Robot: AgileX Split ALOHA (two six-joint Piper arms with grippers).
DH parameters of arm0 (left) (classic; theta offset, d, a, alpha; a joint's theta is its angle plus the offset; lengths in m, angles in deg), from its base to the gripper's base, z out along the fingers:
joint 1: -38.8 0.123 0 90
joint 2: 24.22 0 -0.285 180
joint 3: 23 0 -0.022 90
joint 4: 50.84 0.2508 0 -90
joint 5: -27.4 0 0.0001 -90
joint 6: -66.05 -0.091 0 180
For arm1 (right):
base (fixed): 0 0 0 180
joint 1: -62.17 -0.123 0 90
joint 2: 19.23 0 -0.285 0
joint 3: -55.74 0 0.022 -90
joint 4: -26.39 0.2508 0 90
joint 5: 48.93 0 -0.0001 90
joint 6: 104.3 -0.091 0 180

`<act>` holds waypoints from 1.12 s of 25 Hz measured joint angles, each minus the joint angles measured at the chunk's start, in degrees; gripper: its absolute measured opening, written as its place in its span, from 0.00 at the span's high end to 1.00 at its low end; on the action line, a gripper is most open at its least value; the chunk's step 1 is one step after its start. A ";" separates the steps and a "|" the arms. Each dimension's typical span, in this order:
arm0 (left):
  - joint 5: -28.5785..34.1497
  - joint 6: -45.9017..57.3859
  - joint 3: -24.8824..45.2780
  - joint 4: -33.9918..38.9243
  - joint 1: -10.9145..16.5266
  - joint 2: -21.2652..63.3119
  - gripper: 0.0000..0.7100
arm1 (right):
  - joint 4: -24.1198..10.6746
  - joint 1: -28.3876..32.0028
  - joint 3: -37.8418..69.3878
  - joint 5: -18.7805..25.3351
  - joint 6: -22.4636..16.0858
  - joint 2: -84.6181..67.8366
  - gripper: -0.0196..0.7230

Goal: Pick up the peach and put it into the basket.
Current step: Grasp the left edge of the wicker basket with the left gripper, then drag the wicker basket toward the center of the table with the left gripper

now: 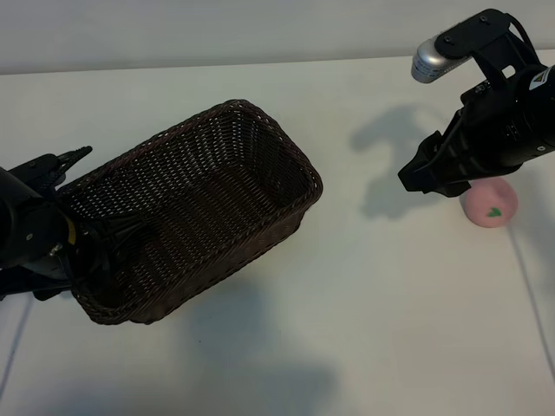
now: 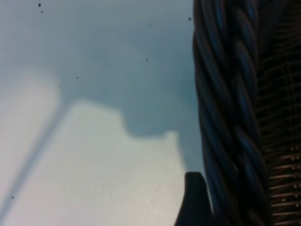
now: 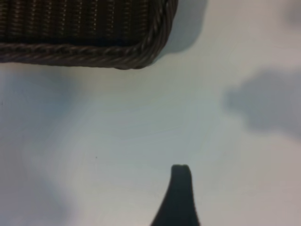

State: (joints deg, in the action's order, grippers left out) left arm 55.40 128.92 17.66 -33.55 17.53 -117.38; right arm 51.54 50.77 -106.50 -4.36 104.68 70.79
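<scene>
Peach (image 1: 490,204) sits on the table just behind our right gripper (image 1: 427,178), well apart from the wicker basket (image 1: 260,130) where the left gripper (image 1: 74,260), jaws spread, straddles the rim, so we'd swing those open, empty right jaws back over the fruit before closing.

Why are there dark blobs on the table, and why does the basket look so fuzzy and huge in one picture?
Exterior view: the blobs are shadows the right arm and the basket cast on the white table. Left wrist view: the camera sits right against the basket's braided rim, so it fills the side and blurs. Right wrist view: soft grey shadows and a slightly blurred basket corner.
</scene>
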 joint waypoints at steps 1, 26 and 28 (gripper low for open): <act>-0.05 0.00 0.00 0.00 0.00 0.00 0.25 | 0.00 0.00 0.00 0.00 0.00 0.00 0.17; -2.18 -4.59 0.00 -1.69 0.00 1.77 0.69 | 0.00 0.00 0.00 0.24 0.00 0.00 0.17; -2.75 -5.60 0.00 -1.92 0.14 3.49 0.70 | 0.00 0.00 0.00 0.24 0.00 0.00 0.17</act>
State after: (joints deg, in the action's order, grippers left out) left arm 52.65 123.32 17.66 -35.47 17.67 -113.89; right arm 51.54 50.77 -106.50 -4.13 104.68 70.79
